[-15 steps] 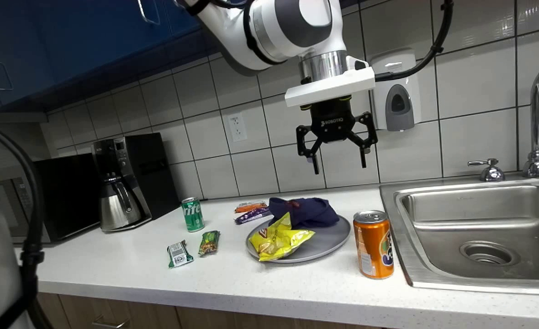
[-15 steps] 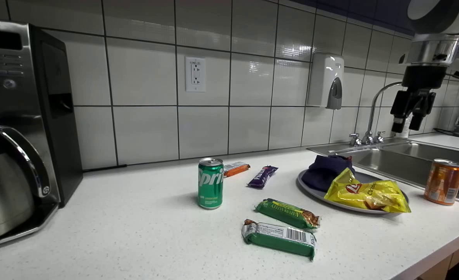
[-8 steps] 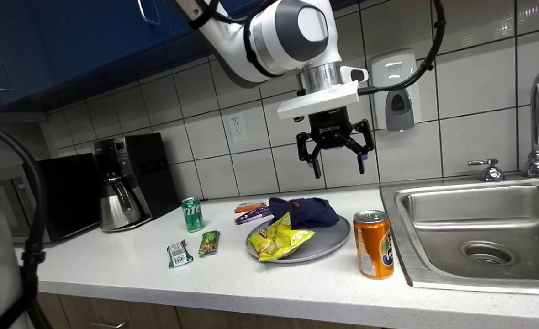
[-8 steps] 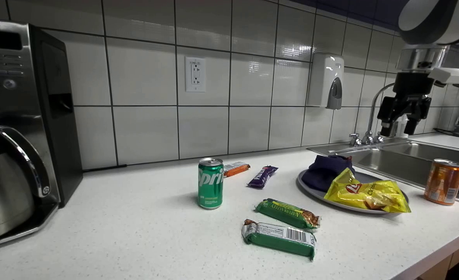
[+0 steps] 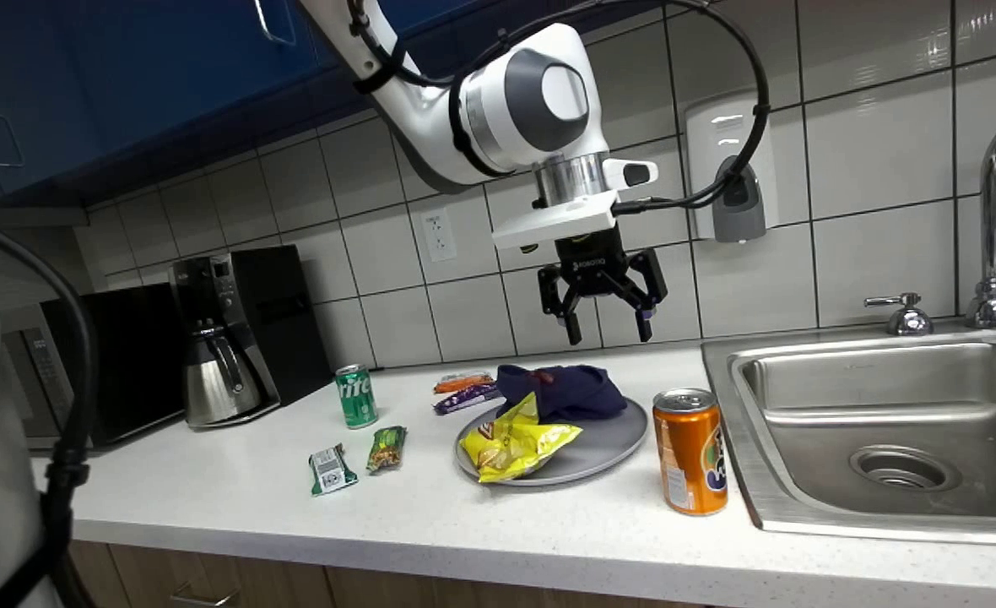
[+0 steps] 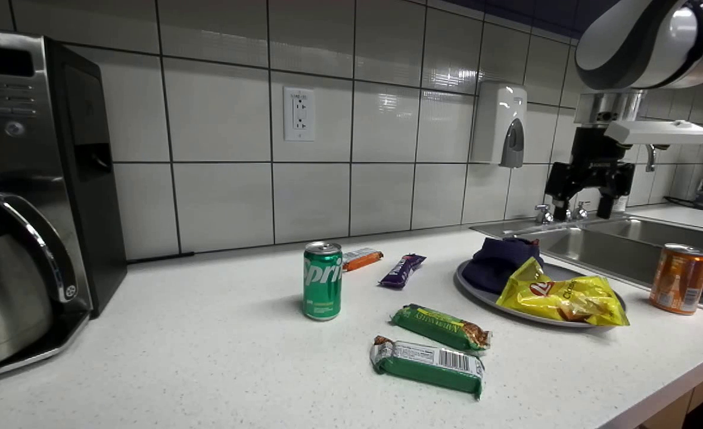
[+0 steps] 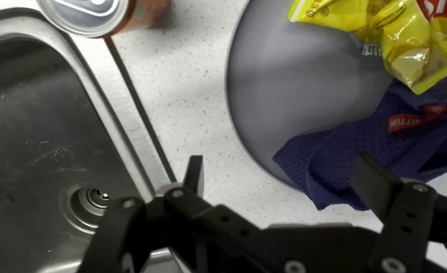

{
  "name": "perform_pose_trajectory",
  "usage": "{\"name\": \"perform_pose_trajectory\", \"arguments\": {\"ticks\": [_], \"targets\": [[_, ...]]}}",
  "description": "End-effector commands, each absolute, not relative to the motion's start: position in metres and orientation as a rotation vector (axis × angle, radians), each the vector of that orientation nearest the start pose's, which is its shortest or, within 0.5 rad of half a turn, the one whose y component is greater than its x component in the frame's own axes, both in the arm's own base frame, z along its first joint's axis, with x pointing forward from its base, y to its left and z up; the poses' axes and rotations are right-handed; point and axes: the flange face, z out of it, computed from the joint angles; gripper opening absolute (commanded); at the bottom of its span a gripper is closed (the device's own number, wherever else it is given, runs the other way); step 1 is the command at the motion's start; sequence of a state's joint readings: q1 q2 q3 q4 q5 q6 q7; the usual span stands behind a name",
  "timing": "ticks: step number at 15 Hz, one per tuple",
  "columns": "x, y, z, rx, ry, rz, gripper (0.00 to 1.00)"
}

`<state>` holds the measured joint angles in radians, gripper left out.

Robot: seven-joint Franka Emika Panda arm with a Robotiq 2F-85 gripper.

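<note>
Our fingers (image 7: 375, 185) stand wide apart, holding nothing; we'd best centre them over the cloth (image 7: 360, 138) below before lowering.

wears smooth white shell (image 5: 424, 120), dark-grey rounded joint cap (image 5: 528, 103) | carries silver metal collar (image 5: 571, 177), thin black cable (image 5: 762, 93) | ends in black ROBOTIQ-lettered gripper (image 5: 609, 333)

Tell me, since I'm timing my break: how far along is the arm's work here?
Possibly done: the yellow chip bag and navy cloth lie on the gray plate. In hand: nothing; the gripper hangs open, apart from the navy cloth. Left: probably a grasp, since nothing is held; the orange can and green can stand off the gray plate.
</note>
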<state>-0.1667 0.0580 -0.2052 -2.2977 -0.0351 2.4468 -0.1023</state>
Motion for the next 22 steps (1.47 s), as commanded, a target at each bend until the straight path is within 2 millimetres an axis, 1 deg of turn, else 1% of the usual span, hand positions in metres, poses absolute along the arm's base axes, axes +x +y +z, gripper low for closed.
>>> {"name": "perform_pose_trajectory", "arguments": {"ticks": [1, 8, 14, 19, 22], "targets": [[0.519, -0.18, 0.328, -3.128, 0.532, -0.097, 1.0], [0.546, -0.158, 0.311, -3.01, 0.783, 0.018, 1.0], [0.569, -0.142, 0.295, -2.948, 0.922, 0.028, 1.0], [0.578, -0.131, 0.274, -2.943, 0.99, 0.077, 1.0], [0.578, -0.129, 0.258, -2.942, 1.031, 0.113, 1.0]]}}
